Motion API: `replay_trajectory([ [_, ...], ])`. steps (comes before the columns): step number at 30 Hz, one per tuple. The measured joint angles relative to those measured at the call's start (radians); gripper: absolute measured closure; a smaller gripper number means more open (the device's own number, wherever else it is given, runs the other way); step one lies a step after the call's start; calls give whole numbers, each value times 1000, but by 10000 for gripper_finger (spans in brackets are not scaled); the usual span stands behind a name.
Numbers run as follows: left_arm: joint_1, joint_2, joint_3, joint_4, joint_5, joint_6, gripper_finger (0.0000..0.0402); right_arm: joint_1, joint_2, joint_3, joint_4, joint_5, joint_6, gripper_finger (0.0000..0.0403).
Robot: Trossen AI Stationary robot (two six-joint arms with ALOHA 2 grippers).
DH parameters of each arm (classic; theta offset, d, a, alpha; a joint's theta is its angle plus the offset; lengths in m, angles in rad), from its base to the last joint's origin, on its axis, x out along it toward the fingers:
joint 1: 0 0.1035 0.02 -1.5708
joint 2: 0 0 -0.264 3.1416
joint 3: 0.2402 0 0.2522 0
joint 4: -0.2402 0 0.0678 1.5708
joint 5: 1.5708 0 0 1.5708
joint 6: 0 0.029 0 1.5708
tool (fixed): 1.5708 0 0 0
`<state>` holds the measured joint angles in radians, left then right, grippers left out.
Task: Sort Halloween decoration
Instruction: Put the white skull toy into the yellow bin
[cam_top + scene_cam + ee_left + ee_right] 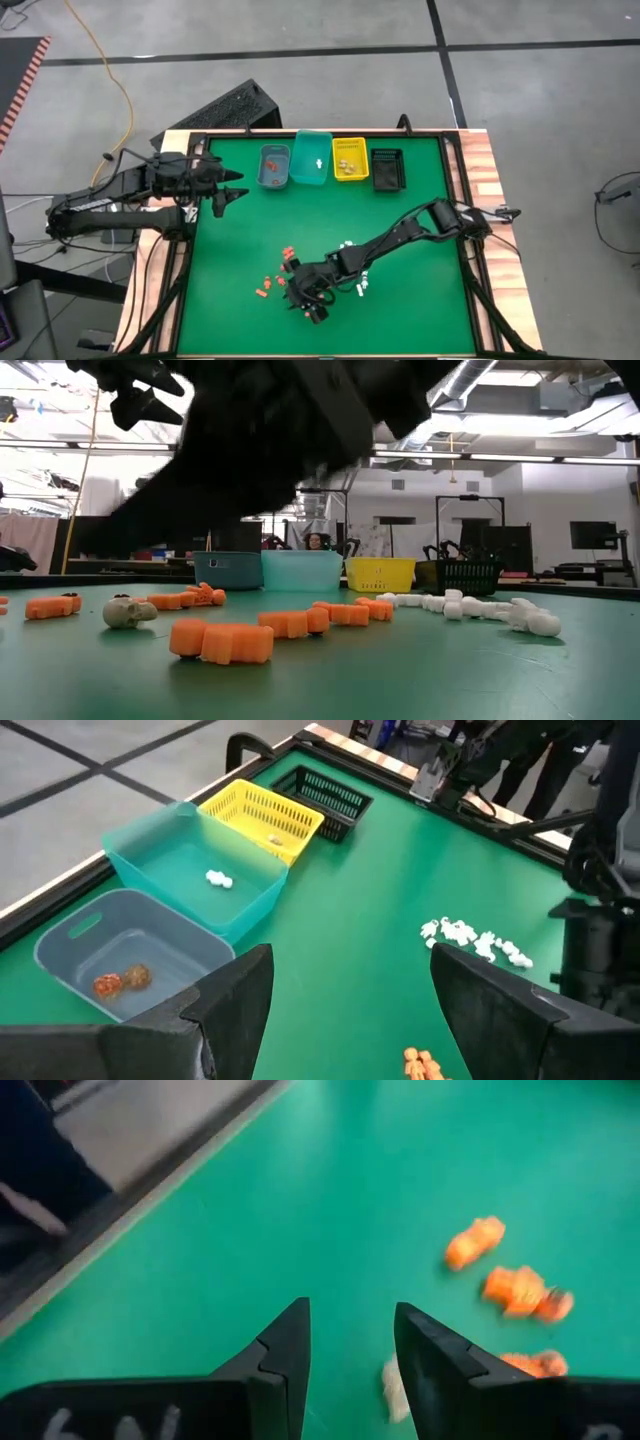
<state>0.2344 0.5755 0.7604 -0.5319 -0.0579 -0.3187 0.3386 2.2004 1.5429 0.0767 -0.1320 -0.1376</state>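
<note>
Your right gripper (350,1355) hangs low over the mat, fingers apart, gripping nothing; orange pieces (510,1285) lie just beyond its tips, white pieces (358,285) beside the arm. Your left gripper (350,1010) waits near the bins (190,870), fingers apart, empty.

Evenly lit from ceiling strip lights; soft, faint shadows on the green table (400,300). Glare from overhead fixtures in the low view. Right wrist view motion-blurred; orange pieces (476,1241) smeared. Near arm in low view a dark, unfocused mass.
</note>
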Motion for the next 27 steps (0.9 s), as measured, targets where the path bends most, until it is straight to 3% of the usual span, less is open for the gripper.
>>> replay_trajectory([
  [27, 0, 0, -1, 0, -3, 18, 141, -40, 15, -54, 30, 25, 9, 262],
])
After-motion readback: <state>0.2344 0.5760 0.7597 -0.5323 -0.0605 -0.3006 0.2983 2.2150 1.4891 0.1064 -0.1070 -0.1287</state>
